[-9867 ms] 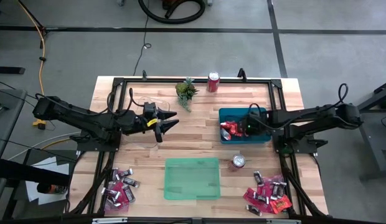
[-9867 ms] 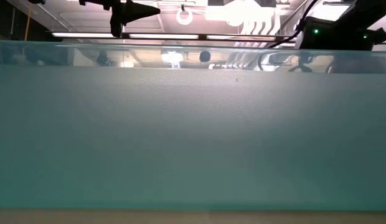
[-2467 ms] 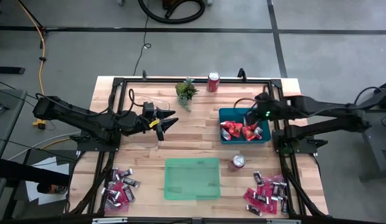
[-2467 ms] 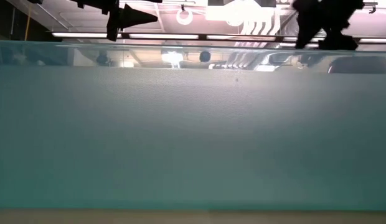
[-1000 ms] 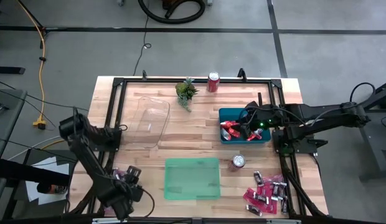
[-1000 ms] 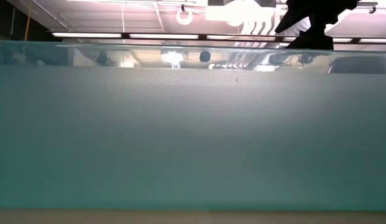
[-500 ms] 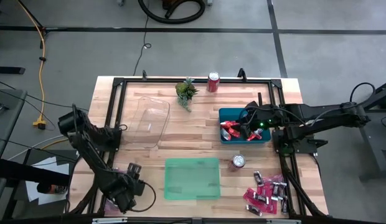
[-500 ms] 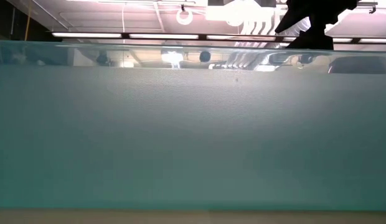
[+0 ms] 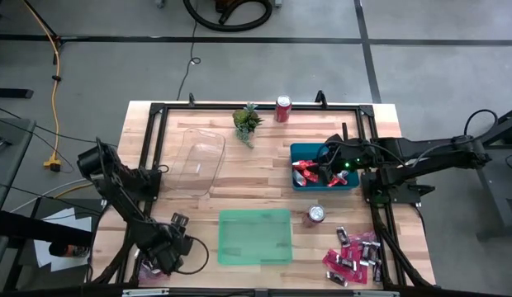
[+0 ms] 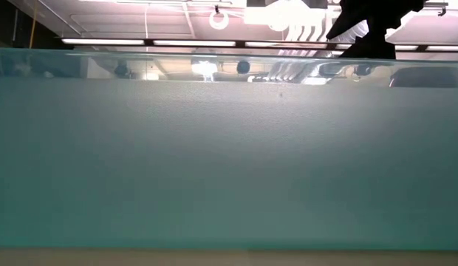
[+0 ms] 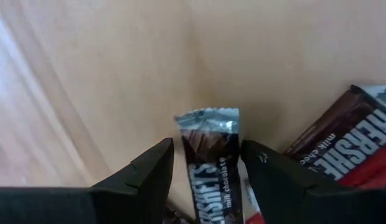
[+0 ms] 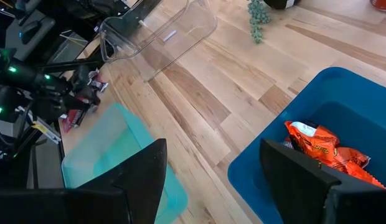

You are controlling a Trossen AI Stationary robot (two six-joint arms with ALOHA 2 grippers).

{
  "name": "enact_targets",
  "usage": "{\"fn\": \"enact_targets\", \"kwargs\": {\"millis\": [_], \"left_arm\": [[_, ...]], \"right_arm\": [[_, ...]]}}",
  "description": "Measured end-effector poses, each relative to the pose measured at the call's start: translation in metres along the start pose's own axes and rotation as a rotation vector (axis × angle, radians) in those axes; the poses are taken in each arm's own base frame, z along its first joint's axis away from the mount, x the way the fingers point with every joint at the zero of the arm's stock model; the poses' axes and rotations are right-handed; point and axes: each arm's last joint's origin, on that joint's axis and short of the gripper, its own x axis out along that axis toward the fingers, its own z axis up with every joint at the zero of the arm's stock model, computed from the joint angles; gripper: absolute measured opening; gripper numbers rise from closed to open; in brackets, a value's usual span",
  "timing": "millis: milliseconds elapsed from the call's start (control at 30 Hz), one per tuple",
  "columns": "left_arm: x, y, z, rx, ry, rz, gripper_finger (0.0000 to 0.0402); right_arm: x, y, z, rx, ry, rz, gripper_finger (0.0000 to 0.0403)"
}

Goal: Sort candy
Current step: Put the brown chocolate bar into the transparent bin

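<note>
Two pincers spread: my left gripper [image 11: 202,168] straddles a dark chocolate bar [image 11: 211,162] in the near-left candy pile [image 9: 153,262], next I close and lift; my right gripper [image 12: 211,168] waits unclenched above the blue bin [image 12: 342,118].

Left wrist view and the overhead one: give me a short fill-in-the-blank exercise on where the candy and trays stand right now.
1. The left gripper has its open fingers on either side of a small ____ chocolate bar.
2. The red-orange packets lie in the ____ tray.
3. The green tray holds ____ candy.
4. The right gripper hovers open over the edge of the ____ tray.

Missing words: brown; blue; no; blue
</note>
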Motion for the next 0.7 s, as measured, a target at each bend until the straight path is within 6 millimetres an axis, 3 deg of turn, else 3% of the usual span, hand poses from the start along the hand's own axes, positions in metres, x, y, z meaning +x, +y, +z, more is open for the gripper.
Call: {"fn": "enact_targets", "kwargs": {"millis": [133, 200, 300, 367, 533, 700], "left_arm": [[0.003, 0.002, 0.0, -0.038, -0.004, -0.015, 0.0168], [0.003, 0.004, 0.002, -0.077, -0.002, -0.025, 0.013], [0.0, 0.009, 0.006, -0.136, -0.012, -0.055, 0.0042], [-0.006, 0.014, 0.01, -0.196, -0.074, -0.063, 0.0017], [-0.048, 0.035, 0.012, -0.313, -0.261, -0.099, 0.0006], [-0.108, 0.077, 0.01, -0.529, -0.68, -0.049, 0.0003]], "right_arm": [[0.0, 0.0, 0.0, 0.0, 0.0, 0.0, 0.025], [0.0, 0.0, 0.0, -0.003, 0.001, -0.001, 0.025], [0.0, 0.0, 0.0, -0.007, 0.003, -0.004, 0.025], [0.0, 0.0, 0.0, -0.006, 0.003, -0.004, 0.025], [0.0, 0.0, 0.0, -0.007, 0.003, -0.004, 0.025], [0.0, 0.0, 0.0, -0.008, 0.003, -0.005, 0.025]]}}
